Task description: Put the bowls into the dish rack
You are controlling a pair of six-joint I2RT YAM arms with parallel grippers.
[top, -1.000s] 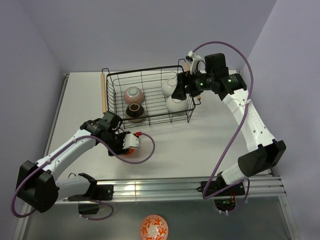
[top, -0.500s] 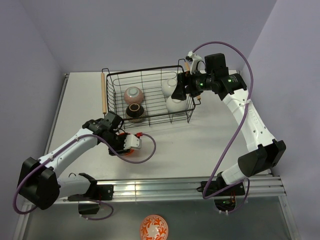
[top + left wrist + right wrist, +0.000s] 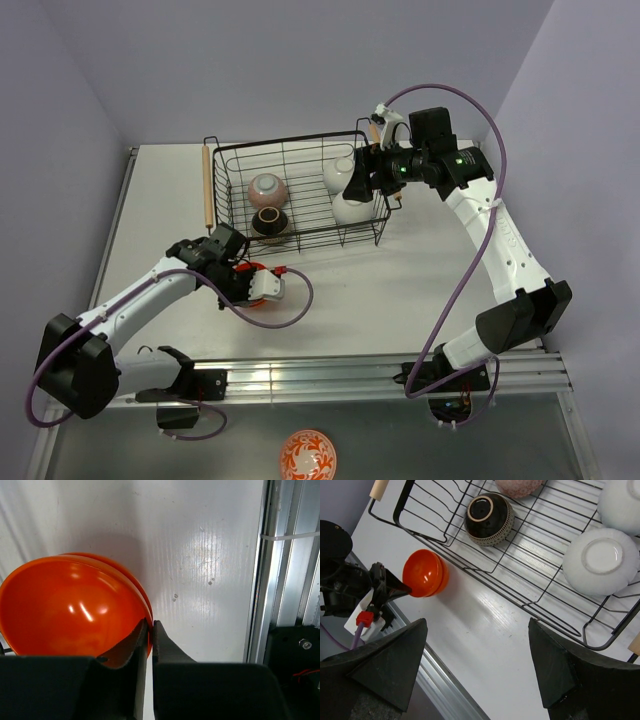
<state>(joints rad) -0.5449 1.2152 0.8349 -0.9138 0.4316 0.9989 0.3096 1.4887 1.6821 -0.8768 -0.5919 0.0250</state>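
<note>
white bench (image 3: 400, 270), dish rack (image 3: 290, 146) far centre with four bowls (image 3: 268, 188), two nested orange bowls (image 3: 70, 610) nearer and left of it, left fingers (image 3: 156, 632) clenched on their rim, right fingers (image 3: 356, 182) released over its right end

Two glossy orange bowls (image 3: 70, 610) sit nested and upright on the counter (image 3: 400, 270), just outside the near left corner of the black wire dish rack (image 3: 320, 232). Their rim is pinched between the fingers of the left gripper (image 3: 150, 626). Inside the rack, the dark patterned bowl (image 3: 488, 512) and one white bowl (image 3: 601, 561) rest foot-up, with a pinkish bowl (image 3: 268, 188) and a second white bowl (image 3: 341, 175) behind them.
</note>
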